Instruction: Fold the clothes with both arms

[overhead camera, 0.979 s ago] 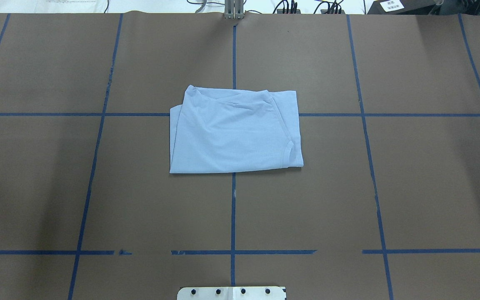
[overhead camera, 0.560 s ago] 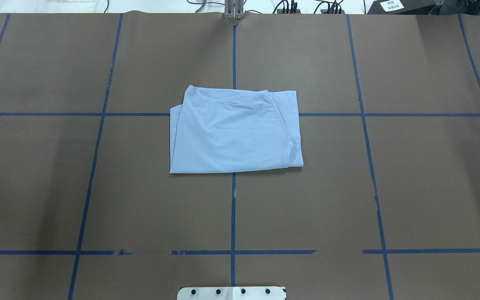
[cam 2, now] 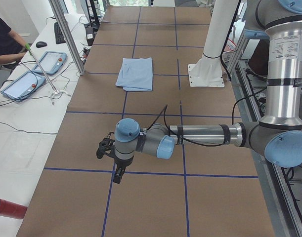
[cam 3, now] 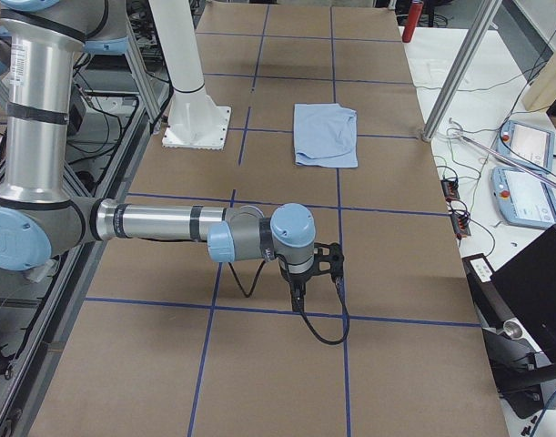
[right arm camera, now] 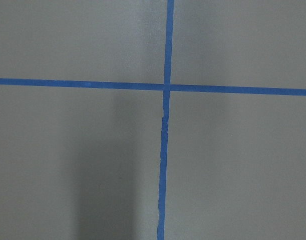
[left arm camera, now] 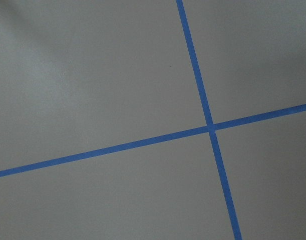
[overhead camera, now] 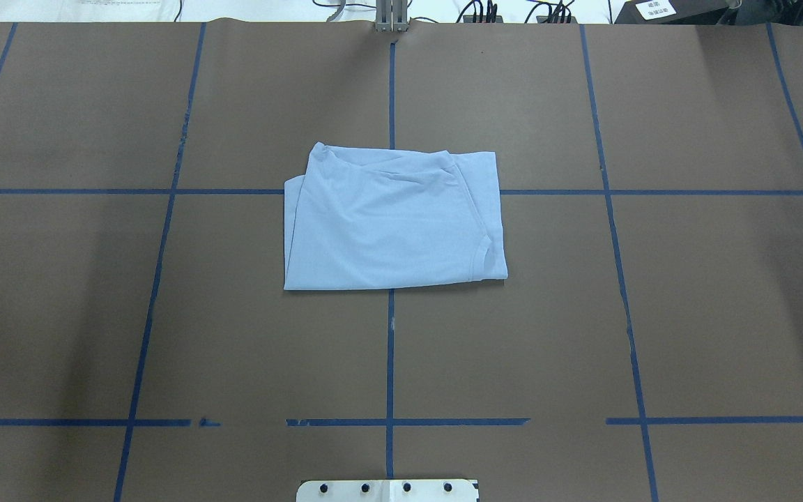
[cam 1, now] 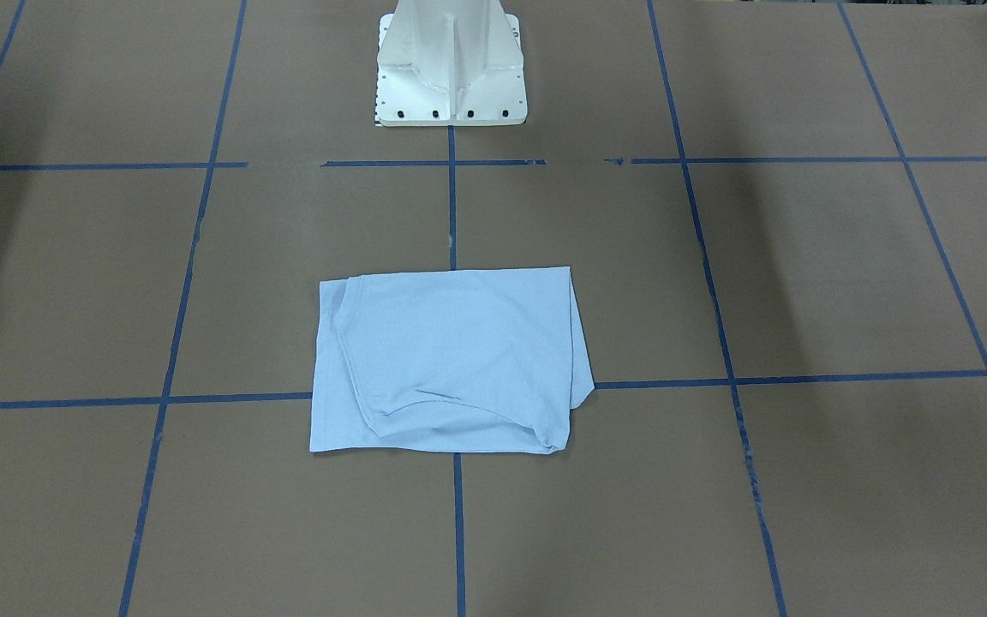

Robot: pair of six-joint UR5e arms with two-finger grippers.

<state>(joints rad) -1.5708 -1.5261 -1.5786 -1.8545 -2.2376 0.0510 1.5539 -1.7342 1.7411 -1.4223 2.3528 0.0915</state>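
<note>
Overhead and front-facing views carry no arm. They show just the T-shirt (overhead camera: 393, 219), folded to a rough rectangle and lying flat mid-bench (overhead camera: 234, 335). It sits over a crossing of the blue tape lines (overhead camera: 157, 279), out in front of the white pedestal base (cam 1: 451, 68). Overhead shows the collar edge at the shirt's corner nearest the robot, on its right side.

Arms appear only in the two side views.

Left end: the exterior left view has the left arm (cam 2: 200, 136) stretched out low over the bench. The left gripper (cam 2: 119, 174) points down above a tape line, well apart from the T-shirt, which lies far up the bench in that view. Can't tell whether its jaws are apart or together. The left wrist camera gives only brown bench surface and one tape cross.

Right end: the exterior right view is a mirror of that. The right arm (cam 3: 159, 223) is extended low and the right gripper (cam 3: 298, 296) points down near a tape line, again well apart from the T-shirt. Jaw state can't be told there either. The right wrist camera shows bench and a tape cross only.
</note>
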